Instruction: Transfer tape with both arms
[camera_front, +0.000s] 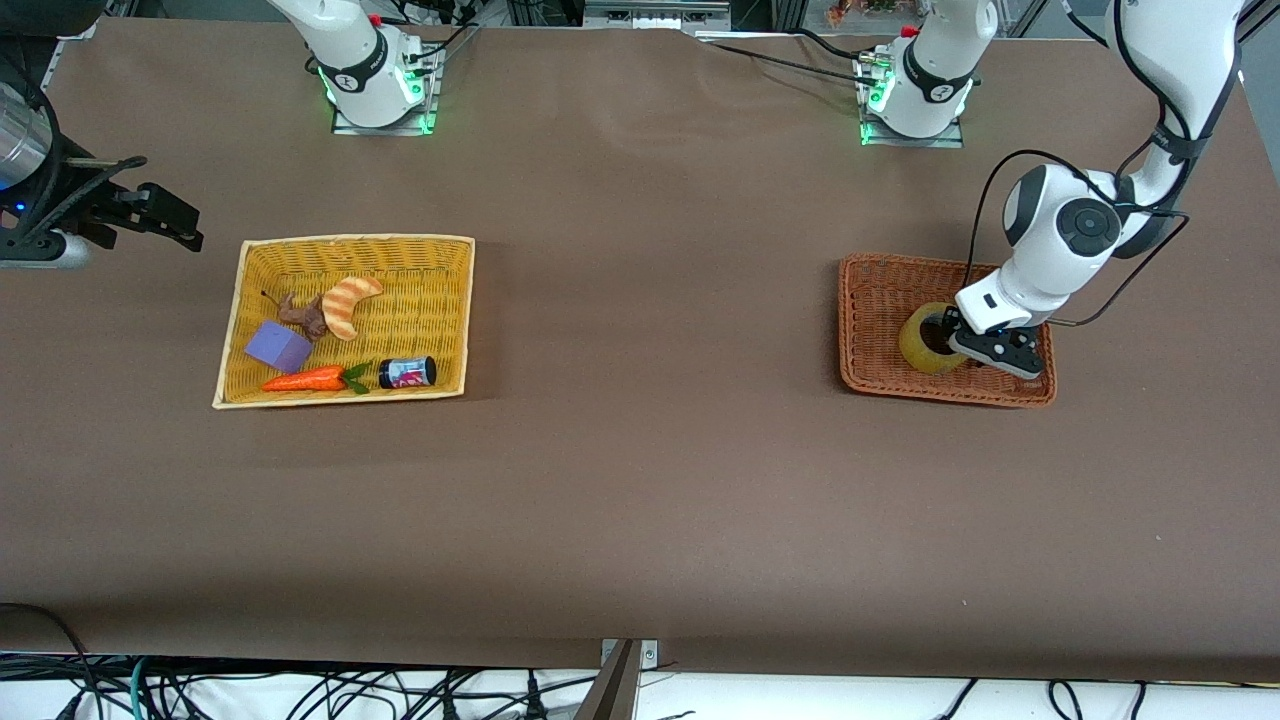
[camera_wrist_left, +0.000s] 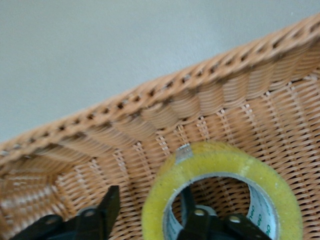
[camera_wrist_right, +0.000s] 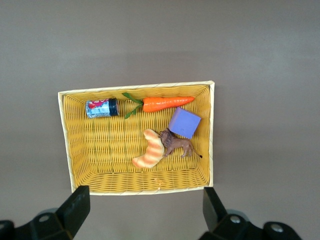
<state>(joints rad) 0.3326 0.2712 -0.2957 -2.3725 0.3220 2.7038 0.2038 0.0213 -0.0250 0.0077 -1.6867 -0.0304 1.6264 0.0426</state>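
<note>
Two baskets: orange basket (camera_front: 870, 330) holds tape (camera_front: 920, 345), left jaws straddling its wall; right jaws wide.

Right gripper (camera_wrist_right: 142, 212) hangs high over the brown tabletop (camera_wrist_right: 260, 50), fingers (camera_wrist_right: 75, 207) spread wide with nothing between them. Below lies a yellow wicker basket (camera_wrist_right: 100, 150) holding a small can (camera_wrist_right: 101, 108) on its side, an orange carrot (camera_wrist_right: 162, 103), a purple block (camera_wrist_right: 184, 123), a brown animal figure (camera_wrist_right: 176, 145) and an orange-striped croissant toy (camera_wrist_right: 149, 149) touching that figure.
</note>
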